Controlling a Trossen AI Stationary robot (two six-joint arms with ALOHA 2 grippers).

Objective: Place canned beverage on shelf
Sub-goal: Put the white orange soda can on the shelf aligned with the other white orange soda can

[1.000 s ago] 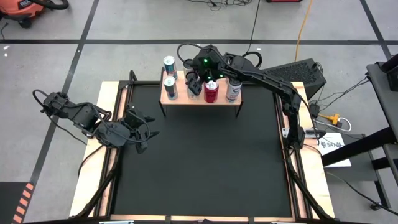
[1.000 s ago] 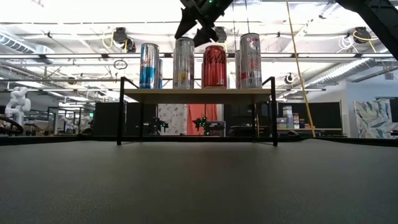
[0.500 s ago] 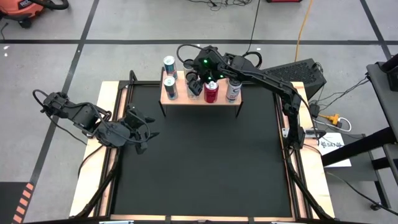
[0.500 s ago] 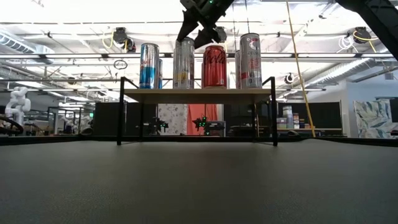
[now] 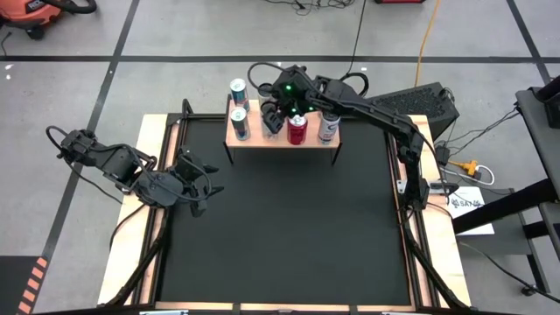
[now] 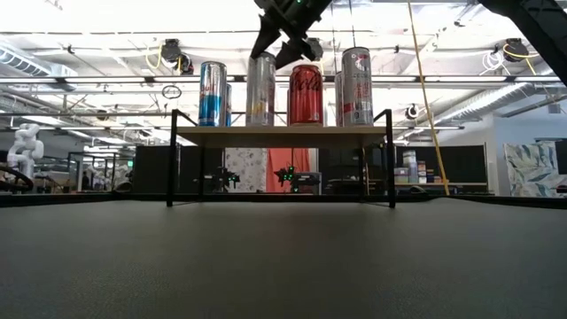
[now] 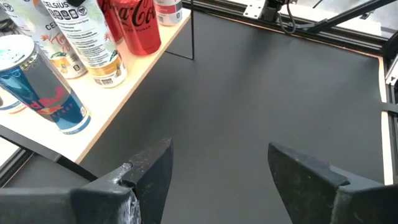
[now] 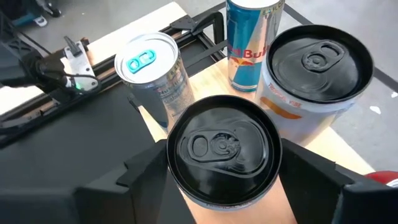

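Note:
A black-topped can (image 8: 222, 149) stands upright on the light-wood shelf (image 5: 262, 138), third in a row between a silver can (image 5: 238, 122) and a red can (image 5: 297, 129). My right gripper (image 5: 273, 115) is over it and shut on its top end. In the low view the can (image 6: 262, 93) stands with its base on the shelf board (image 6: 283, 136). My left gripper (image 7: 217, 168) hovers open at the table's left side (image 5: 206, 188), with nothing between its fingers. My right gripper pinches the black-topped can just under its rim (image 8: 171, 163), one finger on each of two opposite sides. The fingers (image 6: 288, 49) come slanting down from the table's far right. The can stands upright, its base on the shelf.
Beside and behind the held can on the shelf are another black-topped can (image 8: 317, 62), a blue and silver can (image 8: 252, 37), and a silver can at the right end (image 5: 328, 127). The shelf's black legs (image 6: 391, 159) stand on the dark mat (image 5: 280, 227).
My right gripper's fingers have drawn in on the top of the black-topped can and the wrist has rolled slightly. The can has stayed in its place on the shelf.

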